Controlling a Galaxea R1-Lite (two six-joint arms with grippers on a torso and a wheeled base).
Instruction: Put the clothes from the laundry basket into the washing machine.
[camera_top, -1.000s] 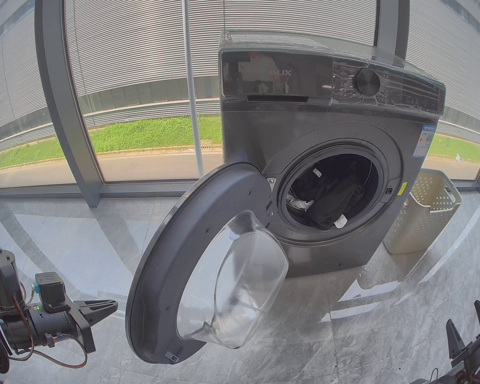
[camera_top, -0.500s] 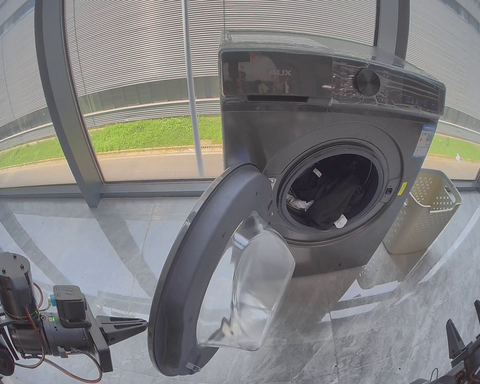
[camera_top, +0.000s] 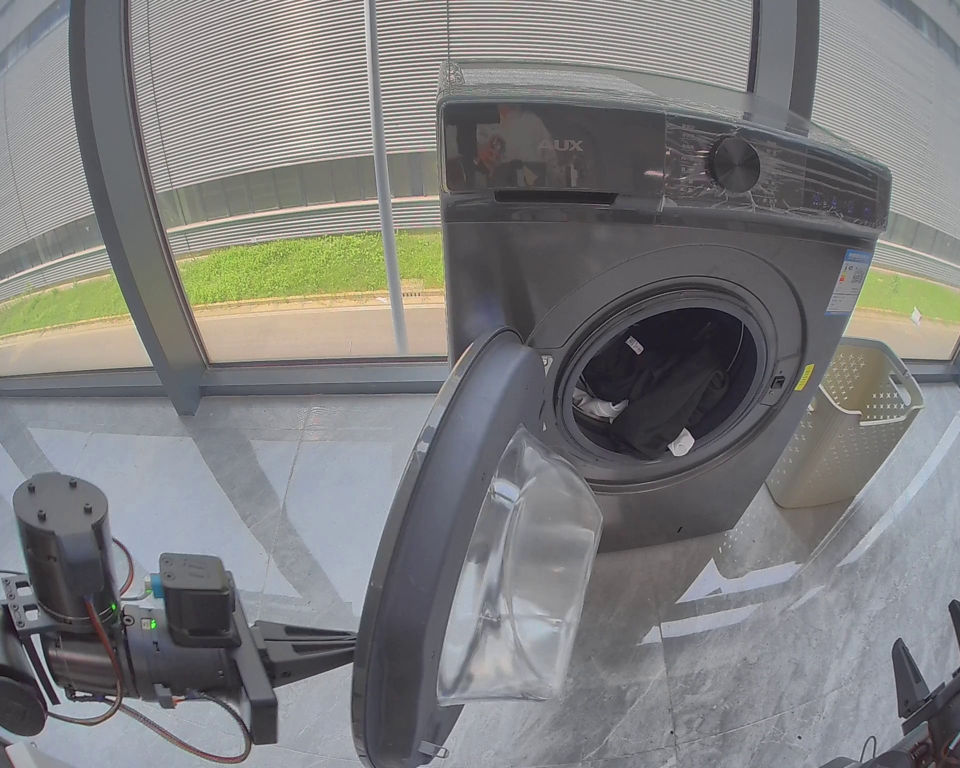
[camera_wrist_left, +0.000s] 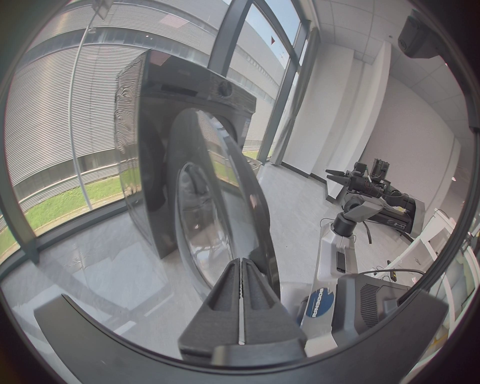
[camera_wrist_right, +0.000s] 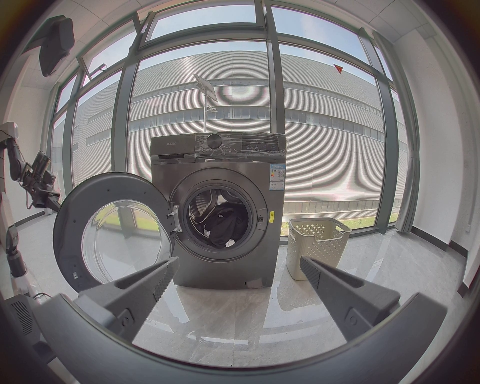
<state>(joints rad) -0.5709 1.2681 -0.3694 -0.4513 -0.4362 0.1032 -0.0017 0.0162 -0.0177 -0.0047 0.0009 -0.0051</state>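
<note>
The left gripper (camera_wrist_left: 241, 265) has its fingers (camera_wrist_left: 222, 300) pressed flat together with nothing between them. Their joined tip is at the outer face of the door (camera_top: 430, 560), low on the grey ring; whether it touches or stands just beside cannot be told. The door is partly swung, edge-on to the head view, hinged on the left of the washing machine (camera_top: 640, 230), with its glass bowl (camera_top: 520, 570) facing the drum. The step in hand looks like pushing the door shut. To do that well, the tip should bear on the solid ring rather than the glass, and the arm should follow the door's arc round the hinge instead of driving straight, so the tip does not slide off the curved face. The push should end firmly enough for the latch to catch. A white scrap (camera_top: 683, 442) sits at the lower lip of the opening and could get caught in the seal. The clothes (camera_top: 660, 385), mostly dark, are heaped inside the drum, well apart from the left fingers, beyond the door and to their right. The right gripper (camera_wrist_right: 237, 267) has its fingers spread wide, holding nothing, and faces the machine from well back. The laundry basket (camera_top: 850, 420) stands just beside the machine's right side, with no cloth showing above its rim.
</note>
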